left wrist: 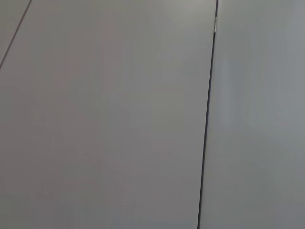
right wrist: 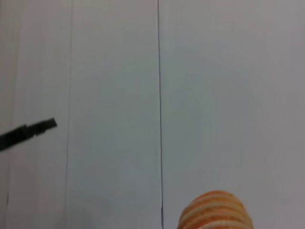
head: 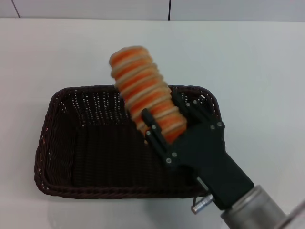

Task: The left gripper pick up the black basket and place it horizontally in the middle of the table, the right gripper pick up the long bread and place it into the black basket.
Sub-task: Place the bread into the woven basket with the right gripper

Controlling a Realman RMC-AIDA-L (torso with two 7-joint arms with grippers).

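The black basket, a dark woven tray, lies lengthwise across the middle of the white table in the head view. My right gripper comes in from the lower right and is shut on the long bread. It holds the tan, orange-striped loaf tilted above the basket's right half, its free end pointing up and away. The loaf's tip also shows in the right wrist view. My left gripper is out of view; its wrist view shows only a pale panelled wall.
A pale wall with dark seams runs behind the table's far edge. A thin black bar pokes into the right wrist view from one side.
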